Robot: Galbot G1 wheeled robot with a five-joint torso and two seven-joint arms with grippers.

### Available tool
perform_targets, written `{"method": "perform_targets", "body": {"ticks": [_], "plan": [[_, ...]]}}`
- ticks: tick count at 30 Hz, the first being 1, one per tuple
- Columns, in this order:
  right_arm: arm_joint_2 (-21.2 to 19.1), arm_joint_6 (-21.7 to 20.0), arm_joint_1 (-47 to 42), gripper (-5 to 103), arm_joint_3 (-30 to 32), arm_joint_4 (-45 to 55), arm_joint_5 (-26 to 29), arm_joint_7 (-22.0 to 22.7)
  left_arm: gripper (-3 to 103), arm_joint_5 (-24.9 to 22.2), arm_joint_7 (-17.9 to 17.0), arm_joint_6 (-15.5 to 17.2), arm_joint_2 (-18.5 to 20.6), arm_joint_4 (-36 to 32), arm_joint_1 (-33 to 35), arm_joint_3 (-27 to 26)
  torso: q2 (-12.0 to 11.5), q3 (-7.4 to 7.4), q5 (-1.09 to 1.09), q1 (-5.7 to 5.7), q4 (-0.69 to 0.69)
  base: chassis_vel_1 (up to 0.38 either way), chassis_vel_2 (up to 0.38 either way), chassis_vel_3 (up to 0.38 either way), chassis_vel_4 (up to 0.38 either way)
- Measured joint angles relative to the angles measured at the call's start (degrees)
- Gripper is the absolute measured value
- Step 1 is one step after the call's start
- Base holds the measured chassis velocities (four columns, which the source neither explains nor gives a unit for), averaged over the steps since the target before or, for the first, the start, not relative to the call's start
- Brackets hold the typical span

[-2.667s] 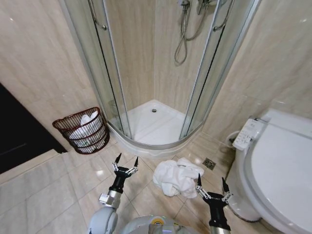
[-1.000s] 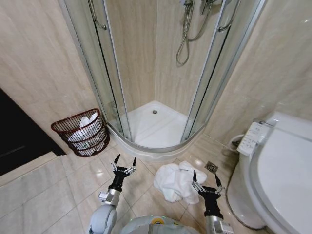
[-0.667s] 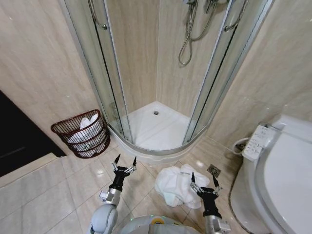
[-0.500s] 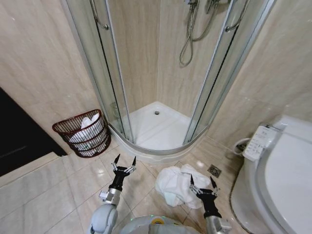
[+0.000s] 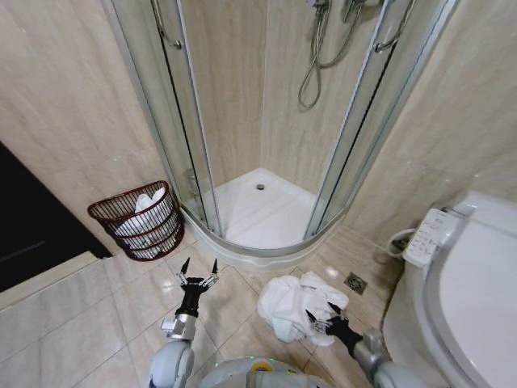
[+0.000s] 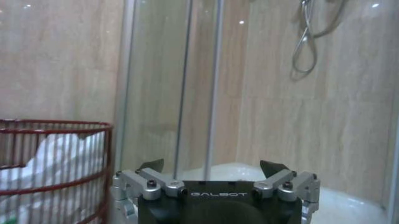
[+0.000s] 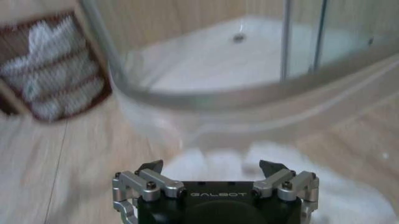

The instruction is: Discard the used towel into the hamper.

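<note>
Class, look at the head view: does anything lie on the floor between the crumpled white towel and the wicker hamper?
Nothing visible lies there. Bare floor tiles run from the towel to the hamper. The left gripper hangs open above that stretch; the right gripper is open at the towel's edge.

bathroom — glass shower stall (image 5: 258, 121) | toilet (image 5: 477, 283) | tiled floor (image 5: 73, 315) — beige wall tiles

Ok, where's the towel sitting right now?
In the head view the towel lies crumpled on the floor tiles in front of the shower tray, right of centre, just ahead of the open right tool and beside the floor drain.
</note>
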Motion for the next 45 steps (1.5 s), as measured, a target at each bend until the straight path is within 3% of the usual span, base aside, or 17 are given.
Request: {"method": "perform_targets", "body": {"ticks": [3, 7, 9, 14, 22, 30, 32, 45], "plan": [[0.48, -1.47, 2.40, 100, -0.86, 0.30, 1.04, 2.28, 100, -0.21, -0.15, 0.24, 0.29, 0.63, 0.26, -0.22, 0.00, 0.00, -0.01, 0.00, 0.01, 0.000, 0.000, 0.000, 0.000], [-1.77, -2.15, 2.25, 100, -0.85, 1.61, -2.09, -0.87, 100, -1.14, -0.17, 1.90, 0.13, 0.46, 0.78, -0.75, 0.00, 0.00, -0.04, 0.00, 0.00, 0.000, 0.000, 0.000, 0.000], [-4.47, -0.35, -0.39, 100, -0.36, 2.17, -6.25, -4.00, 100, -1.37, -0.17, 2.79, 0.31, -0.12, 1.14, -0.96, 0.00, 0.00, -0.02, 0.00, 0.00, 0.000, 0.000, 0.000, 0.000], [-8.04, 2.37, -8.58, 100, 0.05, 2.68, -10.70, -5.92, 100, 0.02, -0.22, 3.30, -0.06, 0.32, 0.29, -0.20, 0.00, -0.01, -0.04, 0.00, -0.02, 0.000, 0.000, 0.000, 0.000], [-7.61, 5.90, -11.30, 100, -3.13, 0.99, -16.87, -5.24, 100, 1.49, -1.21, 3.22, -0.66, 1.24, -0.65, 0.48, 0.00, -0.01, -0.03, 0.00, -0.02, 0.000, 0.000, 0.000, 0.000], [-7.74, 5.48, -2.72, 100, -9.25, -5.62, -24.06, -3.79, 100, 0.80, -1.41, 3.09, -0.05, -0.31, 0.61, -0.41, 0.00, 0.00, -0.02, 0.00, -0.01, 0.000, 0.000, 0.000, 0.000], [-8.29, 7.61, 0.51, 100, -11.35, -8.69, -29.65, -3.31, 100, 0.70, -1.47, 3.07, -0.09, -0.57, 0.54, -0.60, 0.00, 0.00, -0.02, 0.00, -0.01, 0.000, 0.000, 0.000, 0.000], [-10.26, 8.19, 7.34, 100, -17.00, -12.34, -37.61, -0.57, 100, 0.20, -1.65, 3.62, 0.01, -1.85, 0.61, -0.88, 0.00, 0.00, -0.03, 0.00, -0.01, 0.000, 0.000, 0.000, 0.000]]}}
